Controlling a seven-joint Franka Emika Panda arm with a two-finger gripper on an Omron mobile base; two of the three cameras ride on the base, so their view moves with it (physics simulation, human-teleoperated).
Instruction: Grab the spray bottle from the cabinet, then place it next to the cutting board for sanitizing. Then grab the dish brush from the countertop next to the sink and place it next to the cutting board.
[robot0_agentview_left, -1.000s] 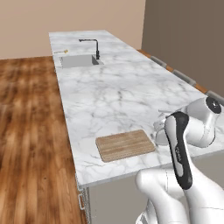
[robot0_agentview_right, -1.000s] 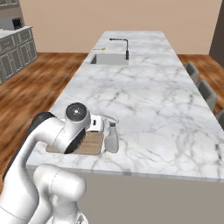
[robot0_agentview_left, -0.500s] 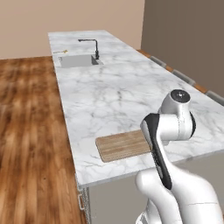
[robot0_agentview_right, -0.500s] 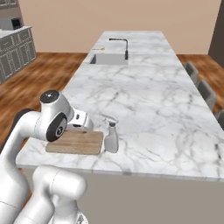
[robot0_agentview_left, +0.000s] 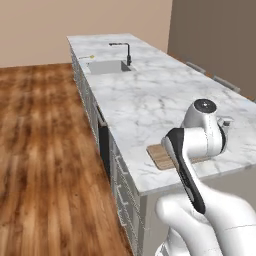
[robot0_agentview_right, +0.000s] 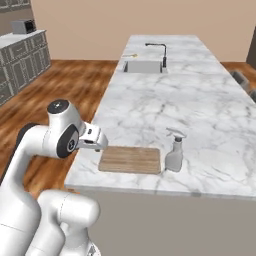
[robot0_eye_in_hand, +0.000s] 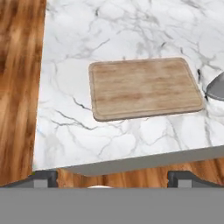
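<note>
Cutting board mostly hidden behind the arm in the left base view. Spray bottle cut off by the hand view's right edge. Dish brush beside the sink too small to make out.

A home kitchen. A long marble countertop carries a sink with a black faucet and a cutting board. Grey cabinets line a wall above the wood floor.

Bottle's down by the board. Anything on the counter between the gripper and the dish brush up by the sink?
Nothing visible past the cutting board does. The gripper hangs open short of the cutting board, with the spray bottle standing beside it. From the board to the dish brush beside the sink, the countertop shows bare marble.
</note>
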